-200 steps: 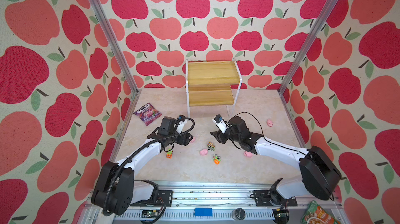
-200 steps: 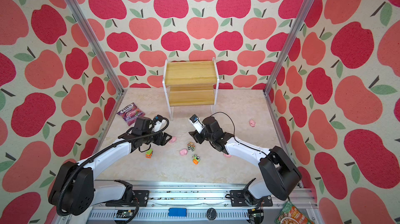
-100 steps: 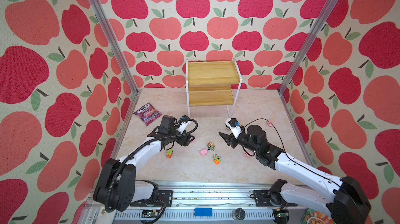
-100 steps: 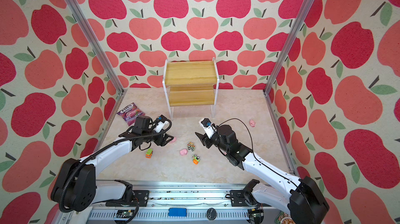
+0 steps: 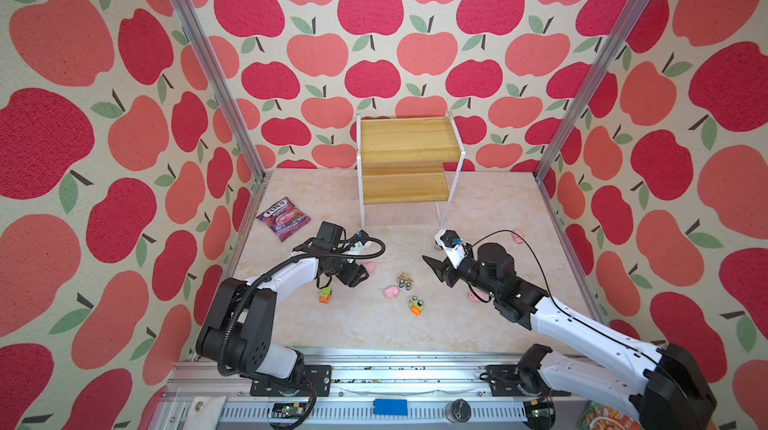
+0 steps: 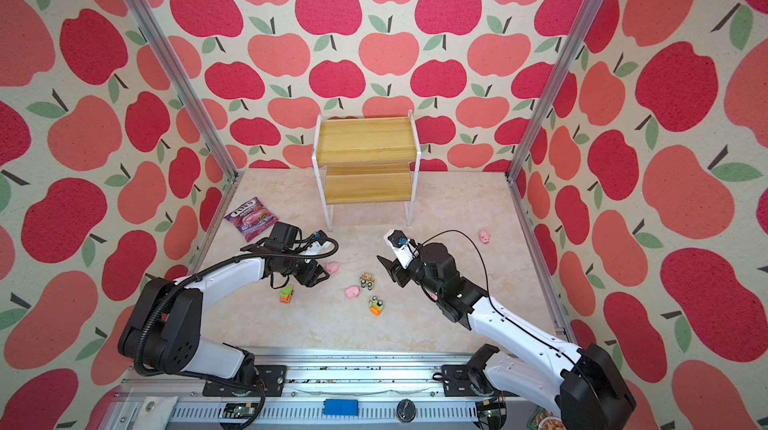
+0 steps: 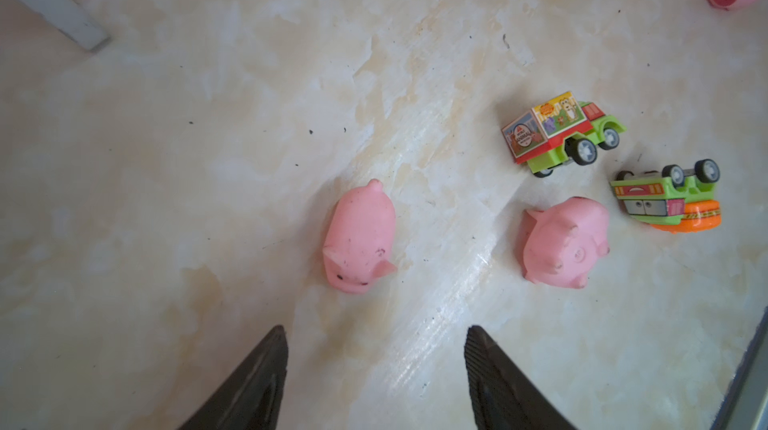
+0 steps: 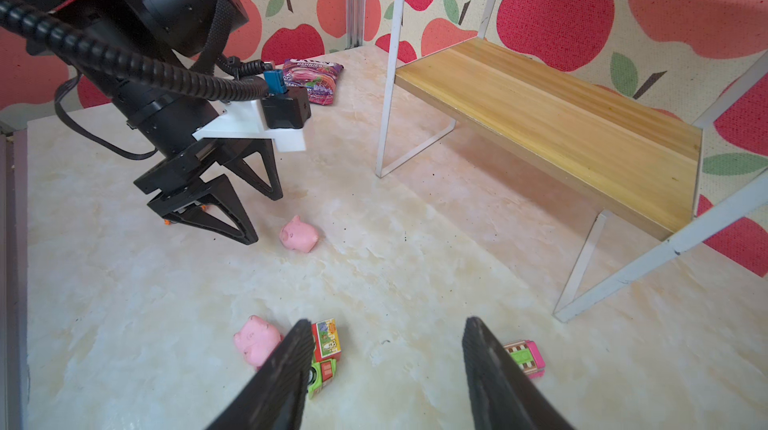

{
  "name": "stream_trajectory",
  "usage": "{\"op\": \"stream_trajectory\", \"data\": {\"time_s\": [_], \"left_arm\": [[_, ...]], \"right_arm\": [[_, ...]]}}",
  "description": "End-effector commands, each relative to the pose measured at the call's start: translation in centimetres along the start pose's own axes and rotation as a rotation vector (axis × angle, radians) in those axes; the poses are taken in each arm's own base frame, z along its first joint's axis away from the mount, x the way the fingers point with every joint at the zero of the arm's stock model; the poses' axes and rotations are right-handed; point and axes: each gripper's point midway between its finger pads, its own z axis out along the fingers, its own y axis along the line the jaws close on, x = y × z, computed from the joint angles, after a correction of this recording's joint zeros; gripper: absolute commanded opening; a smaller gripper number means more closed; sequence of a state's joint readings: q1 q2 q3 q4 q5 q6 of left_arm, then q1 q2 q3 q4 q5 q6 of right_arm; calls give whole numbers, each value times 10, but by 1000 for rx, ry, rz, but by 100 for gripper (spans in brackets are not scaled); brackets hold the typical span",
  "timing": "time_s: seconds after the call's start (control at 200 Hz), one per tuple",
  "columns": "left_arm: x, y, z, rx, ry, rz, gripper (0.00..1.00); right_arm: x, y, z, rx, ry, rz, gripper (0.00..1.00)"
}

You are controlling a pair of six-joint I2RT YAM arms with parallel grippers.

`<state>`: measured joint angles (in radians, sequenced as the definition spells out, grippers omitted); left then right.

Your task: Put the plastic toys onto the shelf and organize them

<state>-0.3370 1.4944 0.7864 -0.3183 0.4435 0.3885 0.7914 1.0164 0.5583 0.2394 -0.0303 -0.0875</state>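
The two-tier wooden shelf (image 5: 405, 139) (image 6: 365, 145) (image 8: 548, 124) stands bare at the back. My left gripper (image 5: 356, 277) (image 6: 318, 276) (image 7: 376, 336) (image 8: 262, 218) is open and empty, low over the floor just short of a pink pig (image 5: 370, 268) (image 6: 332, 268) (image 7: 359, 236) (image 8: 299, 234). Further right lie another pig (image 5: 390, 292) (image 7: 565, 247) (image 8: 255, 338), a green box truck (image 5: 404, 280) (image 7: 561, 133) (image 8: 326, 345) and an overturned green-orange vehicle (image 5: 416, 306) (image 7: 669, 197). A third vehicle (image 5: 325, 295) (image 6: 286, 295) lies under my left arm. My right gripper (image 5: 434, 269) (image 6: 387, 269) (image 8: 388, 328) is open and empty above the floor, a pink vehicle (image 8: 525, 357) beside it.
A purple candy bag (image 5: 283, 218) (image 6: 250, 218) (image 8: 311, 79) lies at the back left near the wall post. One pig (image 5: 518, 235) (image 6: 484, 236) sits far right, another (image 5: 473, 295) is partly hidden under my right arm. The shelf's white legs (image 8: 384, 116) stand some way behind both grippers.
My right arm has drawn back to the right and toward the front, away from the toy cluster. My left gripper's jaws have narrowed a little near the pig.
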Motion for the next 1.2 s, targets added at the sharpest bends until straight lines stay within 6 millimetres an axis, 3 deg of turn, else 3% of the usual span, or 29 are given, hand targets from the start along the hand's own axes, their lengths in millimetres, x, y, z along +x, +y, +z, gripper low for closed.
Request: {"op": "stream_trajectory", "data": {"time_s": [0.0, 0.36, 0.8, 1.196], "left_arm": [[2, 1, 8, -12, 50, 44, 68], [-1, 11, 25, -97, 69, 109, 58], [-11, 16, 28, -126, 72, 140, 58], [-3, 6, 41, -40, 170, 132, 39]], "right_arm": [[2, -5, 0, 28, -4, -18, 61], [6, -6, 3, 33, 4, -21, 61], [13, -5, 6, 28, 8, -14, 61], [18, -5, 5, 31, 21, -13, 60]]}}
